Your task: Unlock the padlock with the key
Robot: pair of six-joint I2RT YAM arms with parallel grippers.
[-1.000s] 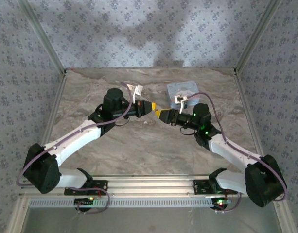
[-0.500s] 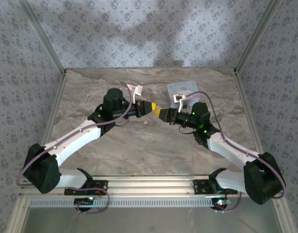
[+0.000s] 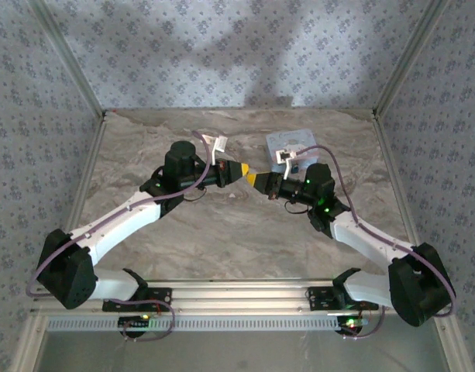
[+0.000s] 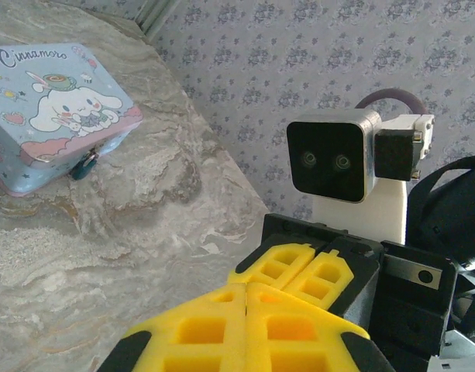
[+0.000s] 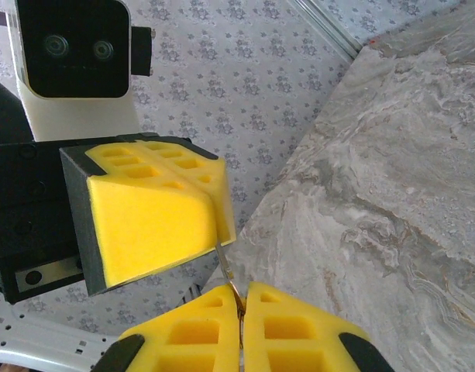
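Note:
The tiny dark padlock [image 4: 84,164] hangs on the front of the light-blue cartoon tin [image 4: 55,108] lying on the marble table at the back right. The key [image 5: 228,271] is a thin metal strip bridging the two grippers. Its lower end is pinched in my right gripper [image 5: 241,291], which is shut on it. Its upper end runs into the tip seam of my left gripper [image 4: 246,287], also shut. In the top view the left gripper [image 3: 242,170] and right gripper [image 3: 252,179] meet tip to tip above the table's middle, left of the tin [image 3: 287,143].
Patterned walls close in the table on three sides, with metal posts at the back corners [image 3: 103,115]. Bare marble table [image 3: 222,232] lies in front of both arms. A white tag [image 3: 218,143] sits on the left arm's cable.
My right gripper has edged left until its tip meets the left gripper's tip, and its yellow fingers look narrower than a second ago. The left arm has hardly moved.

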